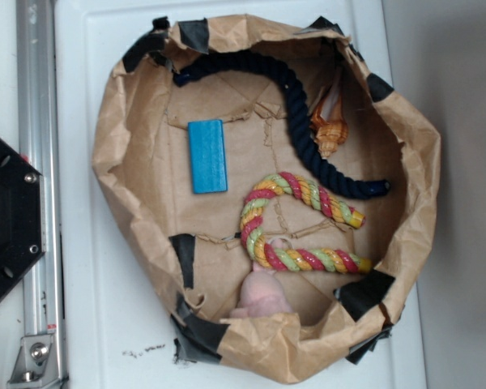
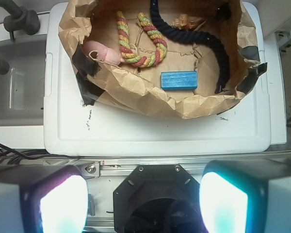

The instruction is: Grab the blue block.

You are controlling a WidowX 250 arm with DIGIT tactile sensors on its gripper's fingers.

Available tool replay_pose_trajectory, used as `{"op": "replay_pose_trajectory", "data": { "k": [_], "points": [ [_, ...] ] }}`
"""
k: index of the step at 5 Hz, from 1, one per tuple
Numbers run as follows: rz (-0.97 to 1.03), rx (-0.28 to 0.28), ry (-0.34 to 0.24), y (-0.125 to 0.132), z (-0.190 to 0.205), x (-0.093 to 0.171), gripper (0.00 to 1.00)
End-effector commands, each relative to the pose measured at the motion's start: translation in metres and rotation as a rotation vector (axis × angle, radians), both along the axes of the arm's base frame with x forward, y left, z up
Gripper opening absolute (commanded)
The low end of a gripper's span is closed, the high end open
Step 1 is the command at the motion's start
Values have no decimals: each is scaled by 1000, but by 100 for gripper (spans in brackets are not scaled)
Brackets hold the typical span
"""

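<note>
The blue block (image 1: 208,156) lies flat on the floor of a brown paper bag (image 1: 117,170), in its left half, long side pointing up and down the exterior view. In the wrist view the blue block (image 2: 179,80) sits far ahead, just behind the bag's crumpled near wall (image 2: 136,92). My gripper (image 2: 143,196) is open, its two glowing pads (image 2: 63,206) wide apart with nothing between them. It hangs over the black robot base (image 2: 155,199), well short of the bag. The exterior view does not show the gripper.
Inside the bag lie a dark navy rope (image 1: 308,121), a striped red-yellow-green rope (image 1: 296,223), a pink soft toy (image 1: 263,293) and an orange shell (image 1: 330,130). The bag rests on a white board (image 1: 89,308). A metal rail (image 1: 36,121) and black base (image 1: 8,219) are at left.
</note>
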State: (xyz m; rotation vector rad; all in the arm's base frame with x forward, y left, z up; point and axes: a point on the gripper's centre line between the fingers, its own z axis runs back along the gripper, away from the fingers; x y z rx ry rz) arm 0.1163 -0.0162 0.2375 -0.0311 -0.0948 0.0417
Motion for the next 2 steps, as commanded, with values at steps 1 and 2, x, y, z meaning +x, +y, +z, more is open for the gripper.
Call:
{"op": "replay_pose_trajectory", "data": {
  "k": [1,2],
  "points": [
    [0,0,0,0,0,0,100],
    [251,-41,29,9,-19,50,100]
  ]
}}
